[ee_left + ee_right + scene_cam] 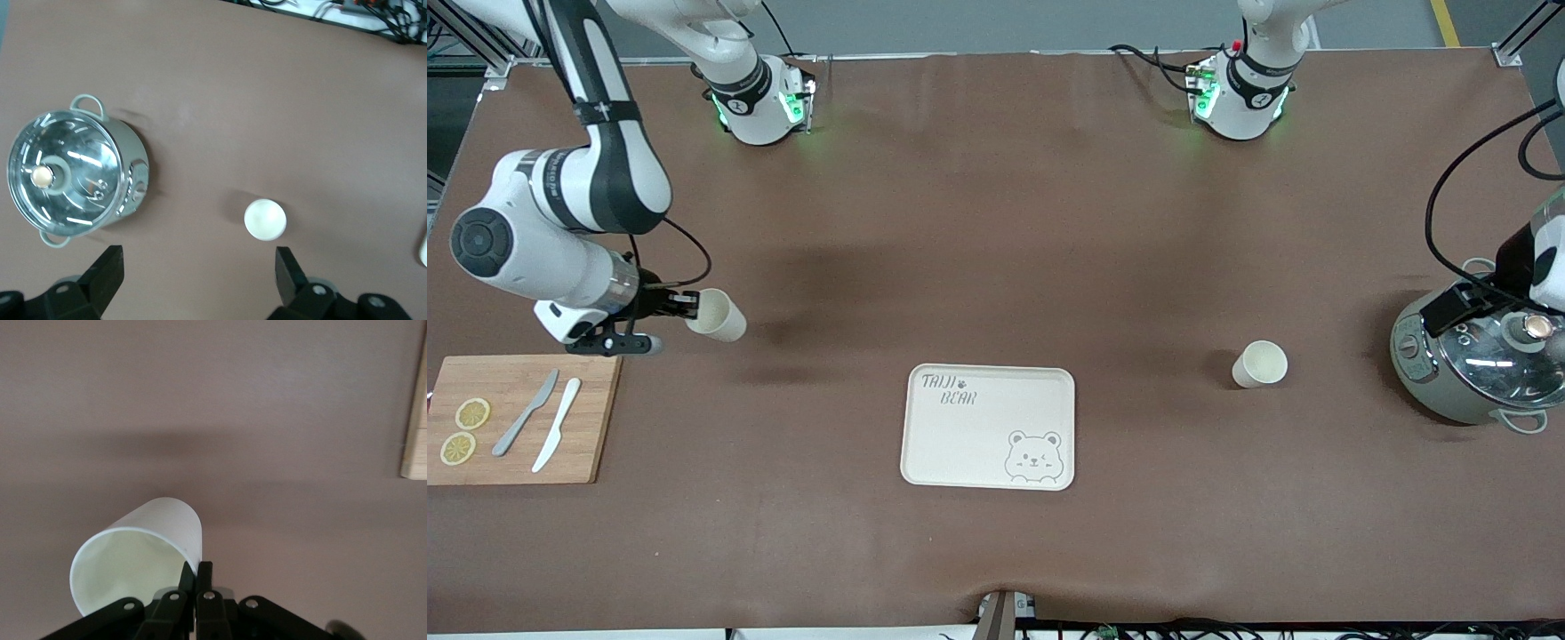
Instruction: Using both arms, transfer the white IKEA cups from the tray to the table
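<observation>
Front view shows the tray [989, 427] bare of cups, so it serves as the landmark for everything else. One white cup [1260, 364] stands upright on the table [996, 249], off the tray toward the left arm's end and a little farther from the front camera than the tray's middle. The other cup [718, 315] is pinched by its rim in the right gripper [687, 307], roughly upright in the air over bare cloth well off the tray toward the right arm's end, close to the wooden cutting board [516, 418]. The right wrist view shows that gripper's fingers [203, 583] pressed together on the cup wall, with the cup's mouth turned toward the camera. The left gripper [199, 270] hangs high with its fingers spread wide and nothing between them, over the cloth between the standing cup and the lidded pot [1472, 364]; that arm is still moving. The step in hand appears to be setting the second cup down. To do it well, I would keep the cup level so its base faces the cloth, lower it until the base rests flat, keep clear of the cutting board's edge, and only then part the fingers and lift straight up so the rim is not dragged over.
</observation>
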Tool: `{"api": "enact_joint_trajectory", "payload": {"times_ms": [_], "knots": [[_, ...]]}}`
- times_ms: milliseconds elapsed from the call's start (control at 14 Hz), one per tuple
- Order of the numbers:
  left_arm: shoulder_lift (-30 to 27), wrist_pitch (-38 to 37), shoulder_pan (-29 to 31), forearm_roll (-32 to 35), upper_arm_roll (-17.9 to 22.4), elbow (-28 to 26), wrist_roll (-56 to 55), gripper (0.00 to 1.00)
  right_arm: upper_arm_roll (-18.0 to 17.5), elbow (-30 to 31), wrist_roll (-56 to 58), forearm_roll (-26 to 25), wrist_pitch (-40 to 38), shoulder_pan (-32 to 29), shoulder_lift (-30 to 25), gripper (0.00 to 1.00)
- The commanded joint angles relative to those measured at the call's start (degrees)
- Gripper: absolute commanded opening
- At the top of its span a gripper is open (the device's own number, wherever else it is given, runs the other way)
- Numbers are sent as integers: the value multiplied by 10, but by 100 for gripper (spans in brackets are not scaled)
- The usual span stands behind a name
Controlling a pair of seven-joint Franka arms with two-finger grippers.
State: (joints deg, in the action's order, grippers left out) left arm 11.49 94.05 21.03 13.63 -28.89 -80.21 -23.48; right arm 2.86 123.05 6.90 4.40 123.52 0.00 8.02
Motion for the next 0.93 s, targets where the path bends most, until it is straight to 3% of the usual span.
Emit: {"api": "enact_joint_trajectory", "payload": {"times_ms": [0, 214, 286, 500, 571, 857], "knots": [[-20, -22, 6, -31, -7, -3, 15, 100, -13, 67, 58, -4, 65, -41, -15, 0], [-51, -27, -19, -60, 4, -14, 33, 100, -13, 69, 79, -4, 82, -59, 11, 0], [-59, -37, -39, -71, 33, -21, 37, 100, -13, 69, 81, -4, 87, -59, 23, 0], [-100, -43, -166, -131, 186, -69, 62, 100, -12, 70, 82, -5, 88, -63, 49, 0], [-112, -43, -185, -134, 205, -84, 71, 100, -12, 69, 83, -9, 89, -74, 58, 0], [-167, -36, -193, -134, 219, -146, 118, 100, -12, 68, 83, -27, 102, -81, 74, 0]]}}
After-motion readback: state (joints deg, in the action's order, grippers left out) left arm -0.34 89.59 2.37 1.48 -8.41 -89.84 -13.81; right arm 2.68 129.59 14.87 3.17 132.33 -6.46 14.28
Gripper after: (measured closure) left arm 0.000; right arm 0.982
